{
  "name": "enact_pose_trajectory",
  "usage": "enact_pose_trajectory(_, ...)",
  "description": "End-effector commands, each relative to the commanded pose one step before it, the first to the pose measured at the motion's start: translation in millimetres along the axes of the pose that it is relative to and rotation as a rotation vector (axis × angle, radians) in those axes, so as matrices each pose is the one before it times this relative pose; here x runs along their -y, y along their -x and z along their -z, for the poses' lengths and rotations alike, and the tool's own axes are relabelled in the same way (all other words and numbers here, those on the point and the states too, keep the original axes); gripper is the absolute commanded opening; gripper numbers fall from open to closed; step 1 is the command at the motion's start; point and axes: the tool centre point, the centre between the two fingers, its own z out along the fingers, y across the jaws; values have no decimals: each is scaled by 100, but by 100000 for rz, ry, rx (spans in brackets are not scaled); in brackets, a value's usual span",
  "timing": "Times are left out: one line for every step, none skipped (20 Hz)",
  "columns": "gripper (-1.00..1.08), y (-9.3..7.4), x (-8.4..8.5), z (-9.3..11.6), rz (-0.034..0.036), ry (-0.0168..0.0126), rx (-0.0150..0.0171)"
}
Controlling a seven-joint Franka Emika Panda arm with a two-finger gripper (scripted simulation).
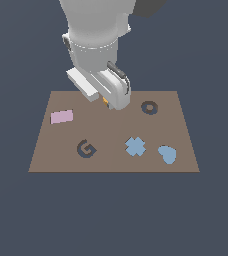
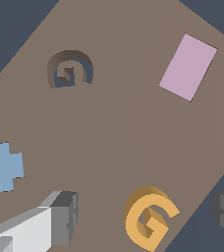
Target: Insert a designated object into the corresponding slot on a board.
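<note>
The orange G piece lay flat on the brown board near its far edge, between the spread fingers of the gripper, which stood open around it without touching it. In the exterior view only a sliver of orange showed under the gripper. The G-shaped slot sat well apart, toward the board's near edge, between a pink rectangle and a blue cross. A round ring recess and a blue heart lay further to the exterior view's right.
</note>
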Motion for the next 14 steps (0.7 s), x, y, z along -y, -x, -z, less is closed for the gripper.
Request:
enact_pose_trajectory(100,726,-590,-929,-9883,375,274)
enact_pose_trajectory(100,270,-224,-354,-3697,142,119)
enact_pose_trajectory(100,261,-214,-341,-3558,136,115)
enact_pose_trajectory(100,251,-205,-329,-3422,130,111)
enact_pose_trajectory(100,242,-196,-316,-3285,124,107)
enact_pose_trajectory(100,232,-188,-303,-3150,119,104)
enact_pose_trajectory(100,224,-178,-291,-3013,113,100)
enact_pose_trajectory(100,215,-169,-278,-2880,107,98)
enact_pose_trajectory(100,206,-160,-266,-2745,101,95)
enact_pose_trajectory(100,197,-151,-254,-2613,95,92)
enact_pose_trajectory(100,188,-143,-241,-2478,90,88)
enact_pose_trajectory(100,178,-135,-228,-2341,85,83)
enact_pose_trajectory(100,168,-127,-215,-2208,80,79)
enact_pose_trajectory(100,161,-118,-203,-2080,74,78)
